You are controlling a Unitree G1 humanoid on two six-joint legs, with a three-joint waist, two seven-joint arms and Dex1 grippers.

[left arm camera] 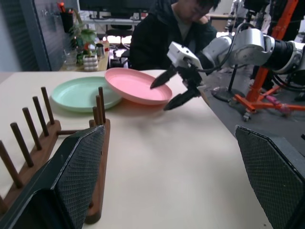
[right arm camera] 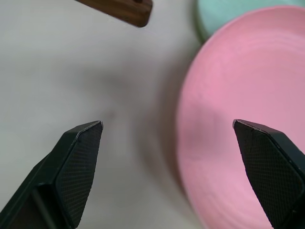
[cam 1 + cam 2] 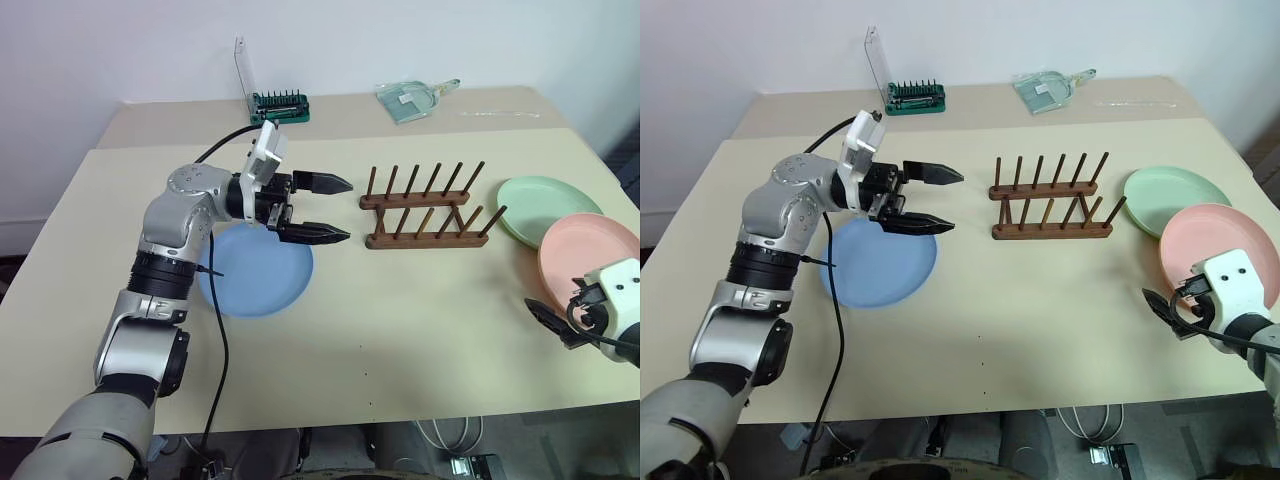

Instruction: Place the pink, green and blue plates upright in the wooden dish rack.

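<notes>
Left eye view: wooden dish rack (image 3: 425,207) stands mid-table (image 3: 400,330), empty, no plate in its pegs. Blue plate (image 3: 255,270) lies flat just left of rack, partly under left claw (image 3: 322,208). That claw hangs above plate's near-rack edge, level, pointing at rack, fingers spread wide, holding nothing, touching nothing. Green plate (image 3: 545,207) lies flat right of rack; pink plate (image 3: 590,255) overlaps its near edge. Right claw (image 1: 175,89) sits at pink plate's rim, further from rack; jaws apart, empty; contact w/ plate not clear.
</notes>
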